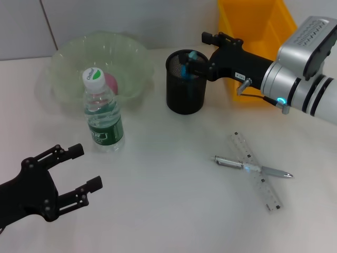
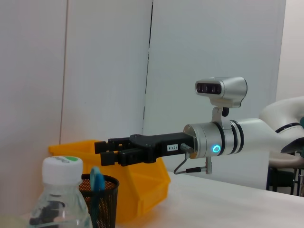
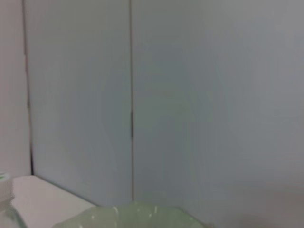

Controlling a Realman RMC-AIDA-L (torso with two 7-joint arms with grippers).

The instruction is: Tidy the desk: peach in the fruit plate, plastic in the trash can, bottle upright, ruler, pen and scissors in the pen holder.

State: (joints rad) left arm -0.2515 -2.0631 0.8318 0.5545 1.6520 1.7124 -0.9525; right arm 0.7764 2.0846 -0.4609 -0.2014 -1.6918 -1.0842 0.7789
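Right gripper (image 1: 194,62) hangs over the mouth of the black mesh pen holder (image 1: 185,90), arm reaching in from the right; in the left wrist view its fingers (image 2: 105,151) lie apart just above the holder's rim, and they do not pinch the blue-handled scissors (image 1: 186,67) standing in the holder. Behind the gripper's arm stands the yellow bin (image 1: 257,32). Nearer the robot than this gripper, well apart from it on the white desk (image 1: 168,200), the clear ruler (image 1: 256,169) lies with the silver pen (image 1: 251,167) crossed over it.

Left gripper (image 1: 80,169) hovers low at the near left, its fingers spread apart and holding nothing. Just beyond it the water bottle (image 1: 103,112) stands upright, green-and-white cap on top. Past the bottle is the pale green fruit plate (image 1: 68,58), with the pink peach (image 1: 110,82) lying in it, partly hidden by the bottle's neck.
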